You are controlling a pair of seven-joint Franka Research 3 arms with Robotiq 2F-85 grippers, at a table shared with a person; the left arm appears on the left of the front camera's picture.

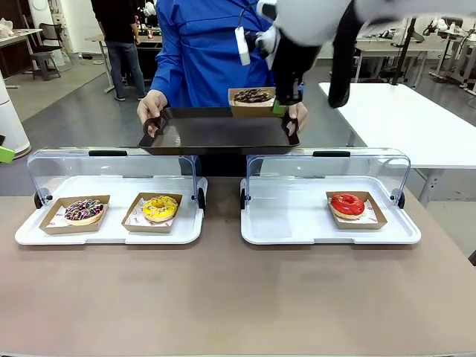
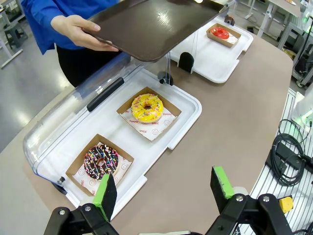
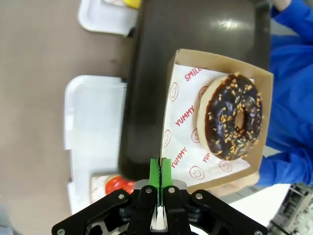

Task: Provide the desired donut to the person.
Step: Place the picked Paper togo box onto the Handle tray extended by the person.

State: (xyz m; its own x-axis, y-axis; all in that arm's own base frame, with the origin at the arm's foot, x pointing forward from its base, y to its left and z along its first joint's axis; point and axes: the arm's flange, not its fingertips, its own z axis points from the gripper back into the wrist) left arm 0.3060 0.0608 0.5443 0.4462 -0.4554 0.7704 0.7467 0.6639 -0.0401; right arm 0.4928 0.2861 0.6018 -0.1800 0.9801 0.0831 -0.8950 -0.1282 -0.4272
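Chocolate donut box (image 3: 221, 62) in tool (image 3: 160, 169) — over tray (image 3: 195, 24)

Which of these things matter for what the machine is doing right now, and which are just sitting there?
In the job: chocolate donut, its box, right claw shut on the box, dark tray, person in blue holding it.
Just lying about: yellow donut, sprinkled donut, red donut, open left claw.

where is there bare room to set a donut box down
On the brown tray, left of the chocolate donut box. On the right white tray, left of the red donut. The table in front. Crowded: left white tray, two boxes.
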